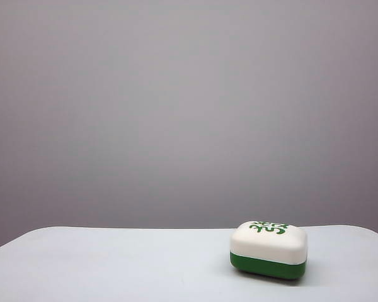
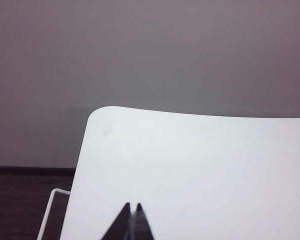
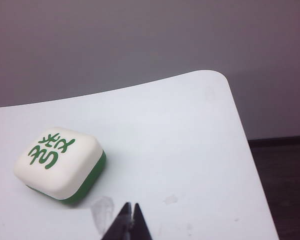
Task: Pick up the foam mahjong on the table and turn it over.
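Here, rounded green-and-cream foam mahjong (image 3: 60,162) white face up on smooth white table (image 3: 180,135); left gripper (image 2: 132,206) pinched closed, empty; right gripper (image 3: 132,205) likewise closed, empty, near block.

Foam mahjong (image 1: 269,249) resting flat on the counter (image 1: 113,264), printed face up, toward the right side in the exterior view and near the front edge. Nothing else on the counter around it. Right gripper (image 3: 130,206) low over the counter, near the block but apart from it, jaws together. Left gripper (image 2: 132,206) over bare counter by a rounded corner, jaws together.
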